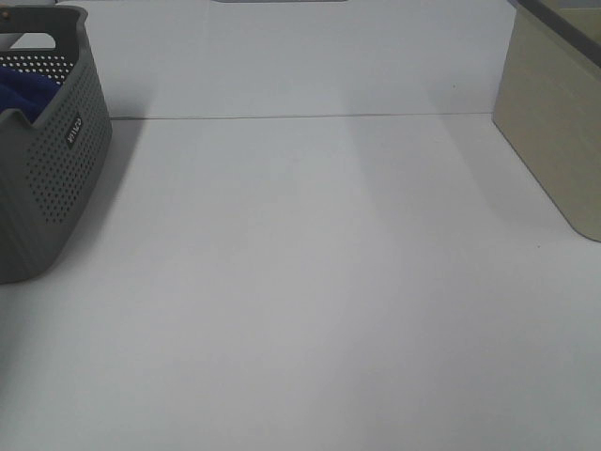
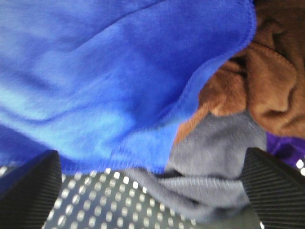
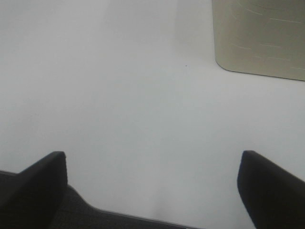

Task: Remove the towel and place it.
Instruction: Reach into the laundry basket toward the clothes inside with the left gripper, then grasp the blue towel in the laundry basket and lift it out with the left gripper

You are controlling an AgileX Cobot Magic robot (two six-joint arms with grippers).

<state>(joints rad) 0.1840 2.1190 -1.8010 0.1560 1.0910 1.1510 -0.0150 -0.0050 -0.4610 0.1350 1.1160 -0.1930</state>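
At the far left of the high view, a grey perforated basket [image 1: 56, 169], cut off by the frame edge. Inside the basket, showing blue over its rim, the towel [image 1: 23, 89]: crumpled, long axis impossible to tell from these folds. At the basket too, over its contents by the wrist view, the left gripper [image 2: 150, 167]: spread wide, nothing pinched, blue cloth directly ahead of the open jaws and filling most of the gap. Just beside the towel's hemmed edge, a brown cloth [image 2: 267, 81] and a grey cloth [image 2: 214, 148], the grey one touching the hem and lying near one finger. Probably calls for a bite on blue alone, well back from that hem, to avoid lifting the neighbours as well. Right of the basket, white table [image 1: 310, 282]. Well apart from the basket, over that table, the right gripper [image 3: 152, 162]: likewise spread, empty, no towel in its view. Farthest from the basket, a beige box [image 1: 554, 122]. Left arm plainly the nearer.
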